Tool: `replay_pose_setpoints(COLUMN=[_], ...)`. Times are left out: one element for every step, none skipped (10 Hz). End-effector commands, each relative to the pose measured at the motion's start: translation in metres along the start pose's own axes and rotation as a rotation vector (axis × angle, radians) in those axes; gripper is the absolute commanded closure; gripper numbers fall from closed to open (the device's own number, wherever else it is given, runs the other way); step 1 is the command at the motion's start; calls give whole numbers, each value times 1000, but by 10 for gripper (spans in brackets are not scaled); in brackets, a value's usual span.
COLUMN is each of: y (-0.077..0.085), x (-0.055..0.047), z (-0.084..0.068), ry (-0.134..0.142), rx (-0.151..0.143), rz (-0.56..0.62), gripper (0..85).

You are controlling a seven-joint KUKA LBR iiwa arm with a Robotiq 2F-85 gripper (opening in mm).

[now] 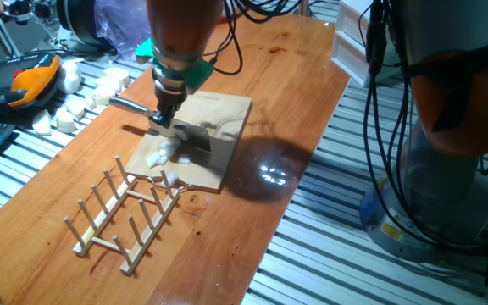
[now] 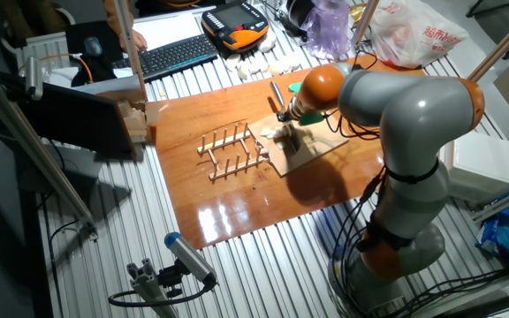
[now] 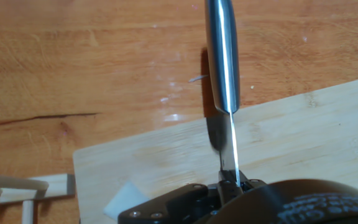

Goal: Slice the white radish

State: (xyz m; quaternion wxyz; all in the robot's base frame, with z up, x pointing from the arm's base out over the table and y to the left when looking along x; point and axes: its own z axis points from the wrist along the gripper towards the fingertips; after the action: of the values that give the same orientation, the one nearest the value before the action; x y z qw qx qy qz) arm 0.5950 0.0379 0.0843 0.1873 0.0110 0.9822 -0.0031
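The white radish [image 1: 159, 154] lies as several small white pieces on the near left part of the wooden cutting board [image 1: 223, 114]. My gripper [image 1: 161, 117] is shut on a knife. The knife's steel handle [image 1: 130, 105] points left and its blade [image 1: 195, 135] rests over the board, just behind the radish. In the hand view the gripper [image 3: 230, 182] grips the thin blade [image 3: 234, 146], the handle [image 3: 222, 56] reaches out over the table, and a corner of the radish [image 3: 124, 198] shows at the lower left. In the other fixed view the gripper [image 2: 283, 119] is over the board [image 2: 312, 150].
A wooden dish rack [image 1: 125, 216] stands just in front of the board. A heap of blocky white chunks [image 1: 74, 97] lies at the table's far left, by an orange teach pendant [image 1: 24, 85]. The arm's base [image 1: 447, 144] stands to the right. A keyboard [image 2: 175, 53] lies beyond the table.
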Motion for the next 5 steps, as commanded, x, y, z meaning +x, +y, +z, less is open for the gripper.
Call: replay_pose_setpoints(y=[1,1,1,1,2], x=[0,-1,-2,-6,-10], z=[-1,-4,-7,-12,-18], ry=[-4,5,23,51,73], rx=[0,3,4,1,-1], rz=[2,1,-3,-13,-17], gripper=[850,850,850,850,850])
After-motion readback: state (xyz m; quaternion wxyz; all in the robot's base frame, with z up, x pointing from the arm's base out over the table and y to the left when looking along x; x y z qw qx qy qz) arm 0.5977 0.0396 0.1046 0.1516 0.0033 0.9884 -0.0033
